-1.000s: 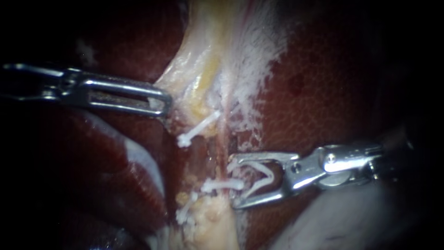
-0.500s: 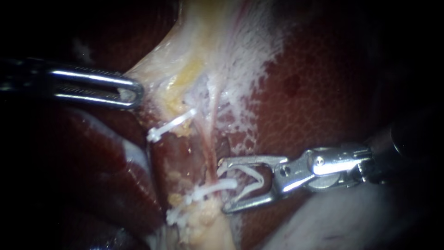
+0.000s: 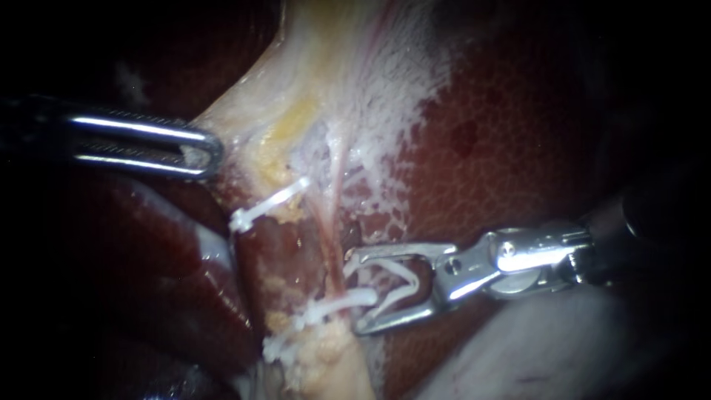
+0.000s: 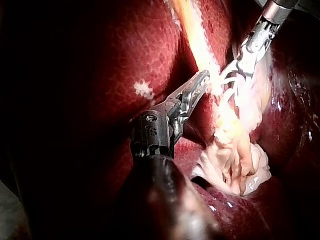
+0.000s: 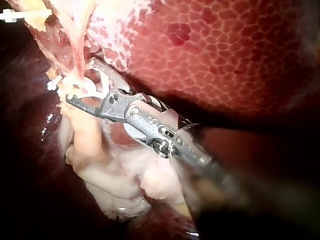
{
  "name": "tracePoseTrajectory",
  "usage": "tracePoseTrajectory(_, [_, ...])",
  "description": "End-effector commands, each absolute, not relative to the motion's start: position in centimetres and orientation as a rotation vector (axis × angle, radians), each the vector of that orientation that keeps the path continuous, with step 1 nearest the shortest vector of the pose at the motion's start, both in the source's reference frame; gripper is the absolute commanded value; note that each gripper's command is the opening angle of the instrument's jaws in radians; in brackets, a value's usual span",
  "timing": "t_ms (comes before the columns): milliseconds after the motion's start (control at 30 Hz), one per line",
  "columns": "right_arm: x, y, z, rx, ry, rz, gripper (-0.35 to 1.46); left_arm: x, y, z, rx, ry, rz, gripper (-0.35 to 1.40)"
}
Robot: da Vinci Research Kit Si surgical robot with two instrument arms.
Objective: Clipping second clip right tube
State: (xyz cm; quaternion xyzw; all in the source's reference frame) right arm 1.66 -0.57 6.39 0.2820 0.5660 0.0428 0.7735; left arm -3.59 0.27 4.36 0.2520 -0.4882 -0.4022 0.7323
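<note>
The right instrument (image 3: 355,292) carries an open white clip (image 3: 400,275) between wide-spread jaws. The right tube (image 3: 332,215), a thin pink strand, lies just beyond the jaw tips, at the clip's mouth. A closed white clip (image 3: 337,302) sits lower on the tube. Left of the tube, the left instrument (image 3: 200,152) has narrow jaws clamped on pale tissue (image 3: 252,111).

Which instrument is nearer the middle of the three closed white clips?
Right. The right instrument, jaws spread around an open clip, sits right beside the middle clip. The left instrument grips pale tissue farther off, above the upper clip.
</note>
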Motion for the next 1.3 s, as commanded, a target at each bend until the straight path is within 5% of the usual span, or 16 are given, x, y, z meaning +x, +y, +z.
tracePoseTrajectory(33, [1.68, -0.58, 6.38, 0.614, 1.224, 0.098, 0.6, -3.6, 0.27, 4.36, 0.554, -1.074, -0.886, -0.16])
tracePoseTrajectory(867, [1.85, -0.67, 6.24, 0.767, 1.184, 0.16, 0.48, -3.63, 0.28, 4.37, 0.553, -1.073, -0.887, -0.16])
tracePoseTrajectory(1000, [1.8, -0.64, 6.25, 0.803, 1.152, 0.255, 0.27, -3.63, 0.27, 4.37, 0.552, -1.073, -0.887, -0.16])
tracePoseTrajectory(1167, [1.76, -0.51, 6.29, 0.799, 1.141, 0.314, -0.23, -3.63, 0.28, 4.37, 0.553, -1.073, -0.887, -0.16])
tracePoseTrajectory(1300, [1.72, -0.48, 6.32, 0.816, 1.131, 0.339, -0.34, -3.63, 0.28, 4.38, 0.553, -1.073, -0.887, -0.16])
